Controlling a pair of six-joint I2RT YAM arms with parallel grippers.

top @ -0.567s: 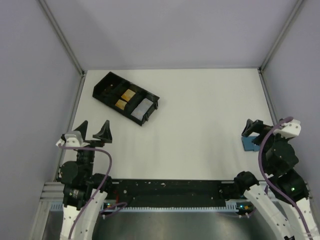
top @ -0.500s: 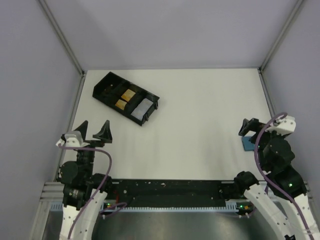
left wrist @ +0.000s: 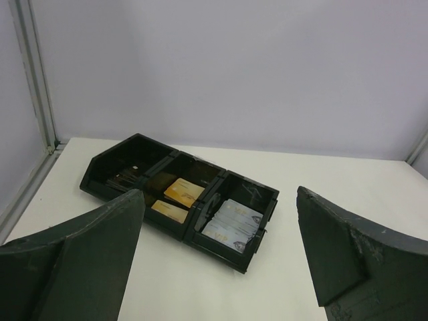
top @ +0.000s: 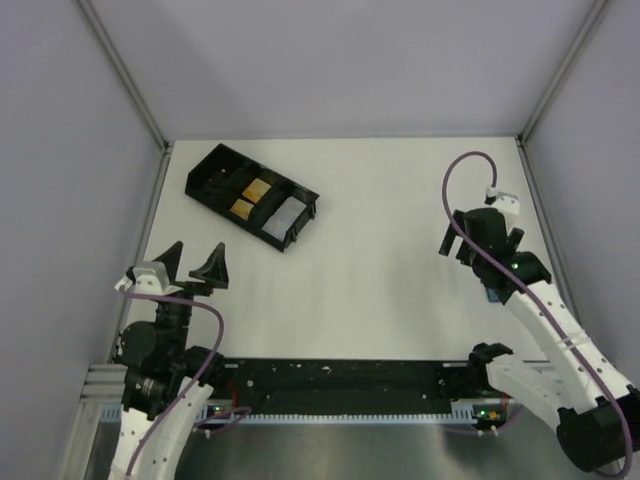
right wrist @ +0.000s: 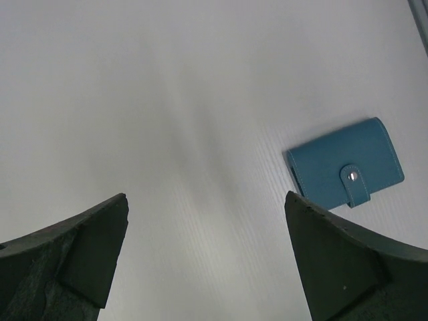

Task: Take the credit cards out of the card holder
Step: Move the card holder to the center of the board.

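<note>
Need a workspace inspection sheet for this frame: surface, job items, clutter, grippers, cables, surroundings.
Surface: white table, no damage seen.
Job's things: blue card holder flat on the table, closed, tab snapped.
Clutter: black compartment tray far left, holding gold cards and silver cards.
Grippers: left gripper open, empty; right gripper open, empty.
Cables: left purple cable and right purple cable loop off the arms.
Surroundings: pale walls, metal corner posts.
</note>
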